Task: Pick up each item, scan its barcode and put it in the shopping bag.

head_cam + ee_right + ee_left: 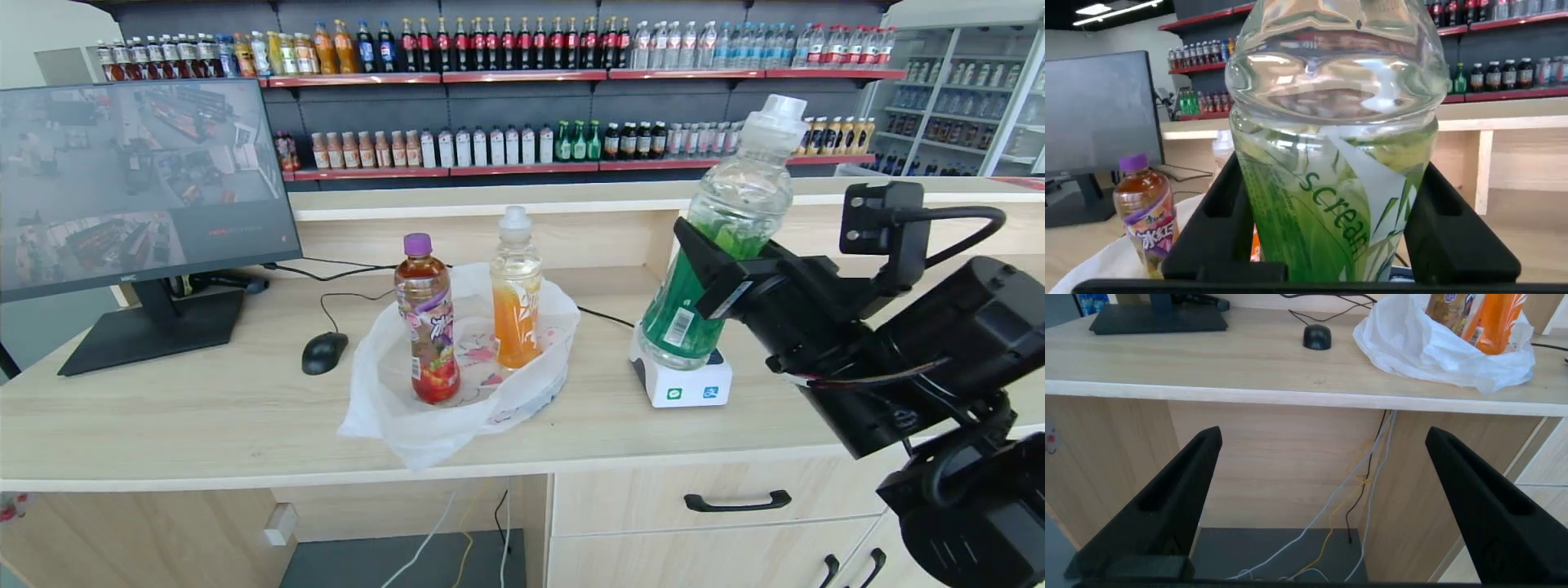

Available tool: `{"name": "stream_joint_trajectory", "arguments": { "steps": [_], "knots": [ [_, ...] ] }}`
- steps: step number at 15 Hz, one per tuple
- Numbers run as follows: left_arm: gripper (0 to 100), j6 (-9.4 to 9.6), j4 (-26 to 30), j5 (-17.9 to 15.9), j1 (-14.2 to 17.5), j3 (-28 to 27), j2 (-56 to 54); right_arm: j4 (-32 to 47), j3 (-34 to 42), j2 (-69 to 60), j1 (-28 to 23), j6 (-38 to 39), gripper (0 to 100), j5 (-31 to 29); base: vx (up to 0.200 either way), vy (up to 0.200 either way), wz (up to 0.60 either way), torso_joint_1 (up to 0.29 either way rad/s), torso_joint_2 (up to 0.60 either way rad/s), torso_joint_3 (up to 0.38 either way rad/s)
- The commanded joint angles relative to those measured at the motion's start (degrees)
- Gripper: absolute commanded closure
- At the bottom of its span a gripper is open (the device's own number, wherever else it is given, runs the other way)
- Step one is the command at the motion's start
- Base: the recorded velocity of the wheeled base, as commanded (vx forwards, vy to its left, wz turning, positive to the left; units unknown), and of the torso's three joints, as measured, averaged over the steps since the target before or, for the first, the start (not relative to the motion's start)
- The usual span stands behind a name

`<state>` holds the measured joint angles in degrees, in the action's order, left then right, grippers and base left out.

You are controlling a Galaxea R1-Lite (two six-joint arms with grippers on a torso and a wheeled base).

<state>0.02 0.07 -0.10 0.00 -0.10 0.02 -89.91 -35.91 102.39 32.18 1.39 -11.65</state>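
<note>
My right gripper (718, 265) is shut on a green-labelled bottle (722, 245) with a white cap, held tilted just above the white scanner box (682, 384); its barcode faces down and forward. The same green-labelled bottle (1331, 155) sits between the dark fingers (1221, 220) in the right wrist view. The white shopping bag (424, 416) lies open on the counter and holds a purple-capped bottle (426, 318) and an orange bottle (516, 287), both upright. My left gripper (1323, 510) hangs open below the counter's front edge, empty, with the shopping bag (1437, 347) above it.
A monitor (139, 184) stands at the counter's left, with a black mouse (324, 353) and cables beside the bag. Shelves of drinks (522, 90) run along the back wall. Drawers with black handles (736, 501) are under the counter at the right.
</note>
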Motion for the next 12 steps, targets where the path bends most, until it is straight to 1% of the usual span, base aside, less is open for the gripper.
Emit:
{"name": "stream_joint_trajectory", "arguments": {
  "steps": [1, 3, 12],
  "knots": [
    [0, 0.06, 0.0, 0.0, 0.0, 0.0, 0.0, -0.1, -1.0, 3.3, 2.5, -1.0, 100, 0.0, 0.0, 0.0, 0.0, 0.0, 0.0, 0.0],
    [0, -0.02, 0.0, 0.0, 0.0, 0.0, 0.0, -0.1, -1.4, 4.0, 3.6, -1.2, 100, -0.1, 0.0, 0.0, 0.0, 0.0, 0.0, 0.0],
    [0, 0.06, 0.0, 0.0, 0.0, 0.0, 0.0, -0.1, -1.9, 6.2, 4.1, -1.4, 100, 0.1, 0.0, 0.2, 0.0, 0.001, 0.0, 0.002]
  ]
}}
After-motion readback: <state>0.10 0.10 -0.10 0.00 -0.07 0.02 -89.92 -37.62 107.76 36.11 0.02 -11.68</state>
